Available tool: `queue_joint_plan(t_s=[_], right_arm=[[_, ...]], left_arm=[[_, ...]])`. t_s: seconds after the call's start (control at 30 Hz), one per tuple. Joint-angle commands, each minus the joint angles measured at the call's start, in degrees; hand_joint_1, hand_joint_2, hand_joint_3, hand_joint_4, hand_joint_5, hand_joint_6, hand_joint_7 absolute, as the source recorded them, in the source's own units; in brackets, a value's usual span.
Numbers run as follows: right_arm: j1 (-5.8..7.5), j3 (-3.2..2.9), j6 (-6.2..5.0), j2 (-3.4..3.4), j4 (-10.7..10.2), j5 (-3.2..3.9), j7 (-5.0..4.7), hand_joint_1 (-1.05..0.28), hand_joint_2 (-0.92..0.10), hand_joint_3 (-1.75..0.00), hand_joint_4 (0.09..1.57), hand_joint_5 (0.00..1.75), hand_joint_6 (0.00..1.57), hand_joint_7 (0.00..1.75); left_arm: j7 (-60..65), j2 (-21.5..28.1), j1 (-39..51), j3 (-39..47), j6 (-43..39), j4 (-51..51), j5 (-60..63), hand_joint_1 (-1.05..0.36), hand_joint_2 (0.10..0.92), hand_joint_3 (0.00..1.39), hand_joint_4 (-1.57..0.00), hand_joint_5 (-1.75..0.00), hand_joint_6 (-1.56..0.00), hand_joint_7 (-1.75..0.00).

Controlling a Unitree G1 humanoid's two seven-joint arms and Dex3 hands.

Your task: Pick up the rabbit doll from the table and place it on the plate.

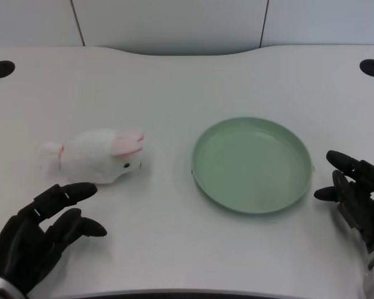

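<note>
- The fingers (pixel 71 194) of the left hand (pixel 34 240) were found released and spread, with nothing grasped between them.
- The uppermost finger was seen extended toward the rabbit doll (pixel 98 156), its tip lying just below the doll's underside; contact could not be confirmed, and a narrow strip of table appeared between them.
- The rabbit doll was observed lying on its side just beyond the fingertips, on the white table (pixel 174 81), its pink-lined ears and dark eye turned away from the hand toward the plate, its tail end on the opposite side.
- The green plate (pixel 252 205) was noted well apart from the fingers, farther across the table past the doll's head, with bare table between doll and plate.
- The plate was recorded as holding nothing; the doll had not yet been placed on it.
- The right hand (pixel 356 190) was seen resting just beside the plate's far rim.
</note>
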Motion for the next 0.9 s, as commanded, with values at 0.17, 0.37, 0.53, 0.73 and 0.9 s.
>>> queue_joint_plan(t_s=[0.17,0.37,0.53,0.73,0.9], right_arm=[[0.69,0.56,-0.94,-1.22,0.1,-0.89,-1.56,-0.34,-0.92,-0.33,0.81,1.05,0.99,0.04],[0.86,1.24,-0.85,-1.06,-0.2,-1.50,-3.08,-0.34,-0.92,-0.34,0.85,1.05,0.99,0.04],[0.53,1.04,-0.52,-0.53,0.1,-0.75,-2.73,-0.35,-0.92,-0.31,0.81,1.05,1.00,0.04],[0.30,0.40,-0.68,-0.07,0.2,0.70,0.04,-0.38,-0.92,-0.31,0.79,1.12,1.00,0.05],[0.62,0.23,-0.55,0.19,0.2,0.50,-0.45,-0.34,-0.92,-0.32,0.76,1.09,0.99,0.04]], left_arm=[[1.3,0.2,1.0,-0.3,0.1,-1.4,0.3,-0.69,0.921,0.14,-0.52,-1.37,-0.61,-0.66],[1.6,0.2,1.2,-0.4,0.6,-1.9,0.0,-0.67,0.921,0.14,-0.52,-1.39,-0.61,-0.66],[-0.3,1.2,0.6,-0.6,-2.7,-2.0,0.9,-0.66,0.921,0.16,-0.51,-1.39,-0.62,-0.66],[-3.3,3.8,-2.8,-1.6,-8.4,-2.9,2.5,-0.73,0.921,0.11,-0.50,-1.35,-0.59,-0.63],[-2.5,11.4,-7.2,-6.0,-12.4,-9.8,12.0,-0.69,0.920,0.05,-0.30,-1.28,-0.38,-0.58]])
